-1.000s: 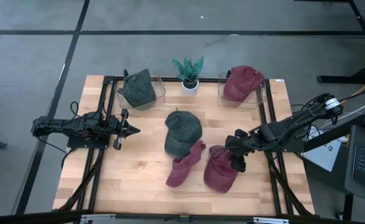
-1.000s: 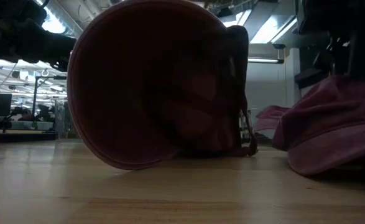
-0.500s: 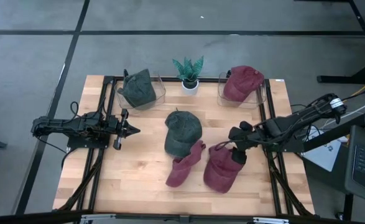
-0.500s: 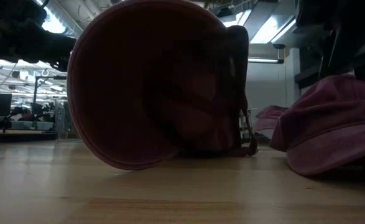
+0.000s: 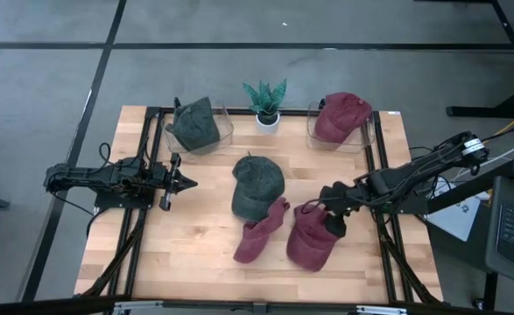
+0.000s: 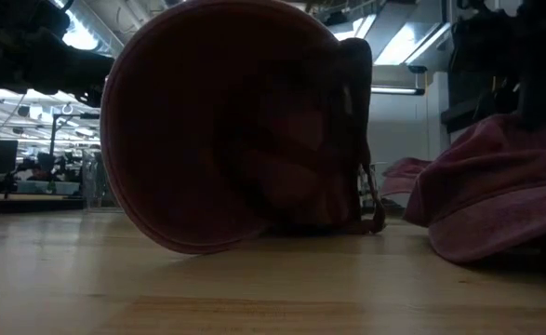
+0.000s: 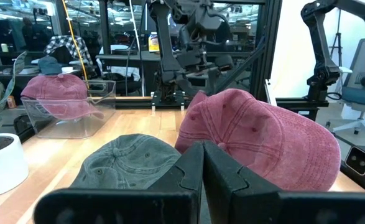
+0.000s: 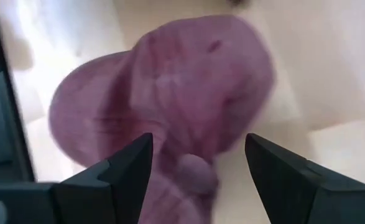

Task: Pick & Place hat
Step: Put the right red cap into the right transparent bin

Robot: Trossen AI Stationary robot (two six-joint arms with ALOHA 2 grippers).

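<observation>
A red cap [image 5: 310,238] lies crown up on the table at the near right; it also shows in the low view [image 6: 496,186]. My right gripper [image 5: 332,210] is open just over the cap's right side, and the right wrist view [image 8: 199,142] shows one finger on either side of the crown [image 8: 170,81]. A second red cap [image 5: 259,234] lies upturned beside it, its opening facing the low camera [image 6: 226,130]. A green cap [image 5: 257,185] lies mid-table. My left gripper [image 5: 179,182] is shut and empty at the table's left, and it also shows in the left wrist view [image 7: 202,149]. My right gripper stands open over the red cap's crown, pointing down and toward the table's left. I cannot tell whether its fingertips touch the cloth. The cap lies flat on the table.
Two clear bins stand at the far edge: the left one [image 5: 226,131] holds a green hat [image 5: 195,124], the right one [image 5: 311,131] a red hat [image 5: 340,115]. A small potted plant [image 5: 265,103] stands between them. Bare wood lies at the near left.
My right gripper has shifted a little toward the table's far edge and then back, staying open over the red cap. The caps lie where they were.
</observation>
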